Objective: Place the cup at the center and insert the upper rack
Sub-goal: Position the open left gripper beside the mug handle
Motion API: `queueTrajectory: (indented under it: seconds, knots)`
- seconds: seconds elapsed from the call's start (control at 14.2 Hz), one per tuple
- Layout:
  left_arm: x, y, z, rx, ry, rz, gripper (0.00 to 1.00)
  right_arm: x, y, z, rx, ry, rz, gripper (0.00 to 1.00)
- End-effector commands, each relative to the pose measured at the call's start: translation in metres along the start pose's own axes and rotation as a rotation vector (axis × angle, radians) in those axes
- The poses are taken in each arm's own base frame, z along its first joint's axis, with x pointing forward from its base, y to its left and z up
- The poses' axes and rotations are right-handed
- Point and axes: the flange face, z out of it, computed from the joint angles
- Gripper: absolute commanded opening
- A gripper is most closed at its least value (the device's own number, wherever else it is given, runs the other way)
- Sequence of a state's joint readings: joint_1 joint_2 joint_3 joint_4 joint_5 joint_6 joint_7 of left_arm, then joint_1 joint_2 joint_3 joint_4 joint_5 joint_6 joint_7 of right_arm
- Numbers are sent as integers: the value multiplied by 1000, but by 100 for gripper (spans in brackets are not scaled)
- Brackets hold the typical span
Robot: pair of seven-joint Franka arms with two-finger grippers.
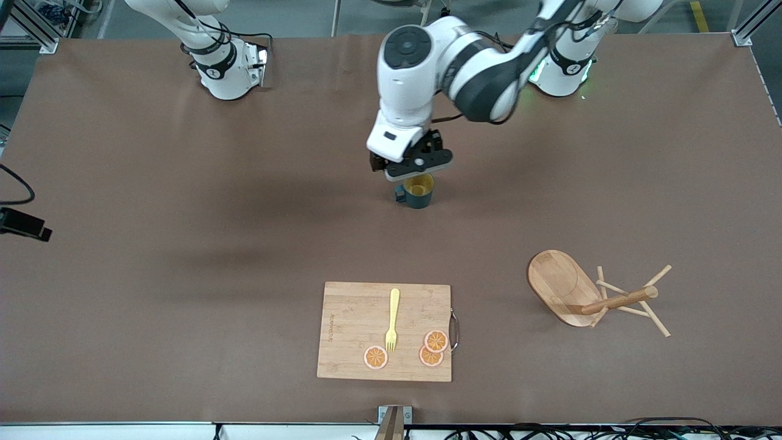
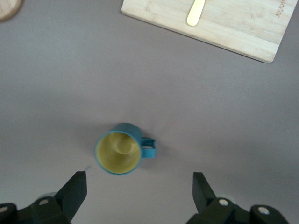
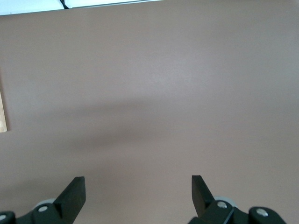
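Note:
The cup [image 1: 418, 190], dark teal with a yellow inside, stands upright near the middle of the table; in the left wrist view the cup [image 2: 119, 151] shows its handle. My left gripper [image 1: 415, 166] hangs open just above it, and in its own view the left gripper [image 2: 139, 186] holds nothing, with the cup clear of both fingers. The upper rack [image 1: 586, 296], a wooden mug tree, lies tipped on its side toward the left arm's end, nearer the front camera. My right gripper [image 3: 138, 186] is open over bare table; that arm is moving at the left edge of the front view.
A bamboo cutting board [image 1: 342, 330] lies near the table's front edge with a yellow fork [image 1: 392, 319] and three orange slices [image 1: 376, 357] on it. The board [image 2: 233, 28] and fork handle [image 2: 196, 11] also show in the left wrist view.

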State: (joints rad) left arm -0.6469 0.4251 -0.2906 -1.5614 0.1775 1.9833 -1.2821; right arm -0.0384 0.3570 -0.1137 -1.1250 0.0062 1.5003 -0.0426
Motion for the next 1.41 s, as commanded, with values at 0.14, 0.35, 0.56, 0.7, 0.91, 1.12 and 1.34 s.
queueTrajectory:
  seconds: [0.14, 0.35, 0.56, 0.7, 0.91, 1.12, 1.34]
  knots:
    - [-51, 41, 52, 9, 114, -115, 100, -49, -14, -29, 35, 87, -50, 100]
    - [-89, 54, 90, 42, 213, -150, 100, -51, -12, -32, 42, 94, -36, 100]
    - [-123, 58, 122, 64, 311, -117, 100, -52, -6, -29, 85, 77, 5, 100]
    - [-142, 57, 145, 74, 373, -109, 100, -53, -8, -27, 73, 70, -9, 100]
    - [-171, 52, 169, 60, 478, -97, 100, -65, -15, -16, 49, 45, -31, 100]
    - [-195, 41, 193, 25, 598, -115, 100, -67, -28, -14, 25, 54, -58, 100]
    - [-214, 34, 220, 65, 661, -71, 100, -74, -39, -10, -7, 55, -83, 100]
